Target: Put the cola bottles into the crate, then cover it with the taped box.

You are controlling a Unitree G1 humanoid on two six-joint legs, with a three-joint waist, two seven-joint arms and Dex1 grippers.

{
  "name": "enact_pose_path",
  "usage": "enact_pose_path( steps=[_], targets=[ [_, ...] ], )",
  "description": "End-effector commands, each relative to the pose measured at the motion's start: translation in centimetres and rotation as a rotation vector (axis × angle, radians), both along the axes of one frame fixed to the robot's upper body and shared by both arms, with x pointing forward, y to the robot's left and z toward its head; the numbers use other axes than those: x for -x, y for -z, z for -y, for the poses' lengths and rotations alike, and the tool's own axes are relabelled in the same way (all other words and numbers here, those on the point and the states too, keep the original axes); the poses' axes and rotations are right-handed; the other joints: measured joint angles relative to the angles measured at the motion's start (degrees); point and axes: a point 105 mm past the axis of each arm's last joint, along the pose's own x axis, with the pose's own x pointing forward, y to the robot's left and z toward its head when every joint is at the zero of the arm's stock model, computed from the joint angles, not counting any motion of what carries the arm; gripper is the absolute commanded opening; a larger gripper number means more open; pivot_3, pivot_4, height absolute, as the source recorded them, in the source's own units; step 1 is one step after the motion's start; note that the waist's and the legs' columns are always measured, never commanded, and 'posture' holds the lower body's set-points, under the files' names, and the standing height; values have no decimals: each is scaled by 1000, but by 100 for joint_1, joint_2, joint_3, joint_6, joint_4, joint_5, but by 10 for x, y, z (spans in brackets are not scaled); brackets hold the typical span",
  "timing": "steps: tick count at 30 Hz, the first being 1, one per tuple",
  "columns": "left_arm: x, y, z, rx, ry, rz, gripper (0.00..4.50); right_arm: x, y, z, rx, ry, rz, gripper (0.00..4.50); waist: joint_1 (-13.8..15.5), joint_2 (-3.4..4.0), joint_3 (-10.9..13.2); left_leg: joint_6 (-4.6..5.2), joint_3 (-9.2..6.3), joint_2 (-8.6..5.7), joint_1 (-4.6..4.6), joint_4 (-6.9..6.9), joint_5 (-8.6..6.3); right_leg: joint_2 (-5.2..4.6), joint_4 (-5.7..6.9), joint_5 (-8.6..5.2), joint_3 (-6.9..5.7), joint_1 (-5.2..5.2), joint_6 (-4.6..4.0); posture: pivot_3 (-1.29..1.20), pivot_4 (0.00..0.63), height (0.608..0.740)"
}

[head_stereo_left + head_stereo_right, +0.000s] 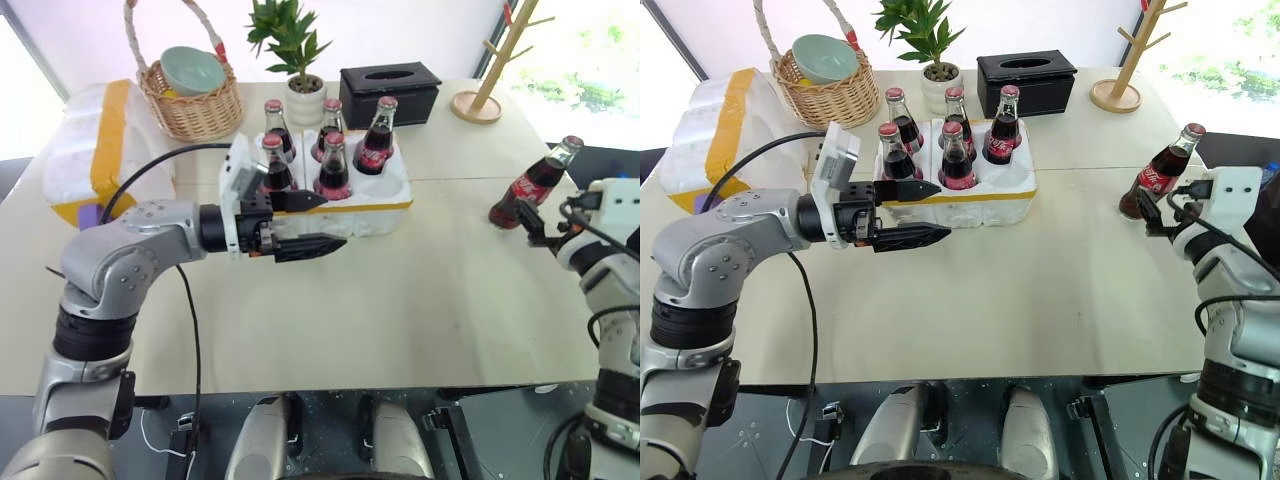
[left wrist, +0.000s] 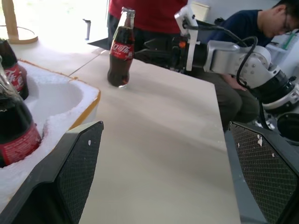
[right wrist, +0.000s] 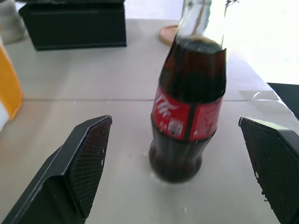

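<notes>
Right wrist view looks straight along the right gripper [image 3: 175,172], whose two black fingers stand wide apart with nothing between them but air; the sixth cola bottle [image 3: 189,107] stands upright on the table [image 3: 84,88] just ahead of them, centred in the gap, not yet touched. It is glass, rigid and smooth, filled with dark liquid, so I judge it fairly heavy for its size, slippery, top-heavy enough to tip if nudged near the neck, and breakable if dropped. The red label band, at the widest part of the body, looks the safest place to close on.

Head views place this bottle near the table's right edge, well apart from the crate [image 1: 395,205], which sits mid-table with five cola bottles [image 1: 333,165] already in its wells and the front right well empty. The left gripper [image 1: 310,222] hovers just in front of the crate, pointing toward the right side, fingers apart and empty. The taped box [image 1: 95,150] lies at the far left, beside a wicker basket [image 1: 195,105]; a potted plant [image 1: 295,55], a black tissue box [image 1: 390,90] and a wooden stand [image 1: 490,70] line the back.

Left wrist view adds what the head camera misses: the empty well's hollow seen from the side, and a seated person [image 2: 247,28] beyond the right arm
</notes>
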Motion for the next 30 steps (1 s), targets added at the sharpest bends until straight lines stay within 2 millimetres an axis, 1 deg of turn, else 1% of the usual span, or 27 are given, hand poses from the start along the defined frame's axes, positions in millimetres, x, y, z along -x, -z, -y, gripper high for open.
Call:
enact_pose_path(
  steps=[1,8,13,17,18,19,20,21,23,24,27,28,30],
  targets=[
    [4,-10,-3,14,-9,50,4500,-11,-3,9,9,24,28,4458,2,0,0,-1,0,0,0,0,1,1,0,0,0,0,0,0,150,736],
    [5,-11,-5,13,-34,58,4500,-33,6,21,9,44,24,4458,-15,0,0,-10,1,-1,1,0,7,0,2,0,0,2,0,0,150,736],
    [6,-11,-6,17,-44,57,4500,-48,8,24,-2,35,31,4458,-25,0,0,-11,1,-1,1,0,7,0,1,0,1,3,0,0,150,736],
    [6,-11,-5,17,-45,58,4500,-54,8,25,-25,28,47,4458,-20,0,0,-11,1,-1,2,0,8,0,1,0,1,4,0,0,150,736],
    [6,-11,-5,17,-46,59,4500,-54,8,24,-26,18,51,3969,-16,0,0,-11,1,-1,2,0,8,0,1,0,1,5,0,0,150,736],
    [6,-11,-5,18,-47,59,4500,-55,8,21,-31,4,50,3720,-16,0,0,-11,1,-1,2,0,8,0,1,0,1,6,0,0,150,736],
    [6,-12,-5,18,-48,59,4500,-56,7,18,-30,-10,51,3251,-16,0,0,-11,1,-1,2,0,8,0,0,0,1,6,0,0,150,736],
    [6,-12,-5,17,-50,59,4500,-55,4,15,-20,-25,65,2792,-17,0,0,-12,1,-1,3,0,8,0,1,0,1,6,0,0,150,736],
    [5,-12,-7,16,-53,58,4500,-55,-8,9,-21,-59,112,2746,-30,0,0,-12,1,-1,3,0,8,0,1,0,1,6,1,0,150,736],
    [5,-12,-8,15,-57,58,4500,-54,-21,3,-25,-89,155,2746,-40,1,1,-12,1,-1,3,0,8,0,1,0,1,6,1,0,150,736],
    [5,-13,-13,18,-81,53,4500,-49,-66,-26,-42,-240,295,2746,-85,12,7,-12,2,0,2,-3,8,0,1,0,1,1,1,0,150,736],
    [4,-13,-16,19,-92,52,4500,-47,-81,-41,-62,-315,334,2746,-111,14,8,-12,2,0,1,-4,8,0,3,0,2,-2,1,0,150,736],
    [5,-13,-21,23,-114,50,4500,-40,-104,-69,-87,-448,382,2746,-166,19,11,-13,2,2,1,-7,9,0,4,0,2,-5,1,0,150,736]
  ],
)
